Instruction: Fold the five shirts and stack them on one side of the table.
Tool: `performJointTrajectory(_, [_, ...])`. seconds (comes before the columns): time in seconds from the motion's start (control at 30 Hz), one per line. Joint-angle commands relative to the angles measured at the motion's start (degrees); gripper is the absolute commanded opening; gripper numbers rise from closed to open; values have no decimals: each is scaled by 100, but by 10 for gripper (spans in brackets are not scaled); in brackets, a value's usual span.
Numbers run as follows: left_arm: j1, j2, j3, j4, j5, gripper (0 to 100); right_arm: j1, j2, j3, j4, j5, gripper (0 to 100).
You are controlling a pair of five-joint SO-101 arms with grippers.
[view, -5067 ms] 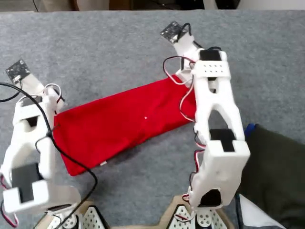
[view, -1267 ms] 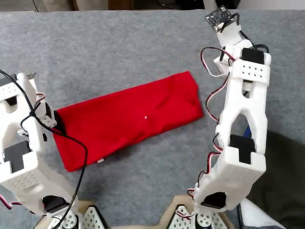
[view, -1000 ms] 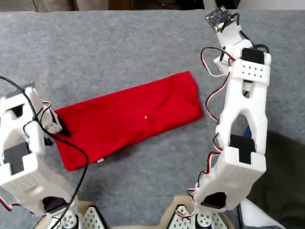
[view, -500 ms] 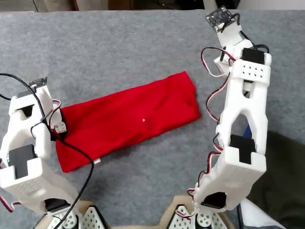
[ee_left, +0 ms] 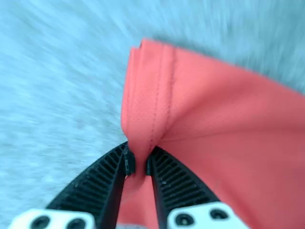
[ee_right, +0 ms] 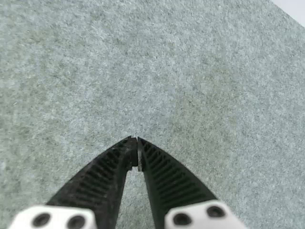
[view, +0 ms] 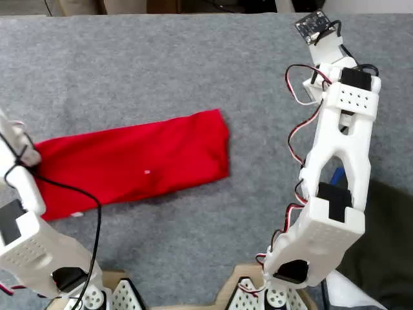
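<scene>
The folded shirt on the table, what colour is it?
Plain red. The folded shirt shows best in the high view.

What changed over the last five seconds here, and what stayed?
The left gripper, jaws shut on one end of the red shirt, dragged it toward the left side of the table. The right gripper left the shirt's other end and moved to the far right, jaws shut over bare table. The dark clothes at the right edge stayed put.
</scene>
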Motion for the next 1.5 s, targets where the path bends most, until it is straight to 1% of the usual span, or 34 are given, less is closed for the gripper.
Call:
performJointTrajectory(0.0, [-88, -48, -1064, 484, -62, 19, 101, -31, -286, -105, 44, 7])
performJointTrajectory(0.07, [123, -40, -1319, 809, -26, 19, 101, -31, -286, -97, 44, 7])
performJointTrajectory(0.13, [484, -40, -1468, 1143, -26, 19, 101, -31, -286, -97, 44, 7])
performJointTrajectory(0.2, [941, -40, -1538, 1371, -18, 19, 101, -31, -286, -97, 44, 7])
performJointTrajectory(0.3, [1776, -40, -1538, 1477, 0, 19, 101, -31, -286, -97, 44, 7])
performJointTrajectory(0.43, [2857, -48, -1626, 1433, 615, 20, 101, -31, -295, -97, 44, 7])
performJointTrajectory(0.5, [3253, -40, -1873, 1477, 853, 20, 101, -31, -295, -97, 44, 7])
performJointTrajectory(0.67, [3991, -40, -2470, 1547, 1292, 20, 110, -31, -295, -97, 44, 8])
performJointTrajectory(0.87, [4695, -31, -3138, 2031, 1345, 20, 110, -31, -303, -97, 44, 8])
performJointTrajectory(1.0, [4818, -31, -3305, 2277, 1336, 20, 110, -31, -303, -97, 44, 8])
performJointTrajectory(1.07, [4756, -31, -3288, 2391, 1310, 20, 110, -31, -303, -97, 44, 8])
performJointTrajectory(1.17, [4440, -40, -3297, 2664, 1275, 20, 110, -31, -303, -97, 44, 8])
performJointTrajectory(1.23, [4211, -57, -3182, 2708, 1020, 20, 110, -31, -303, -97, 44, 8])
performJointTrajectory(1.47, [3499, -92, -2541, 2716, -308, 19, 110, -31, -303, -97, 44, 8])
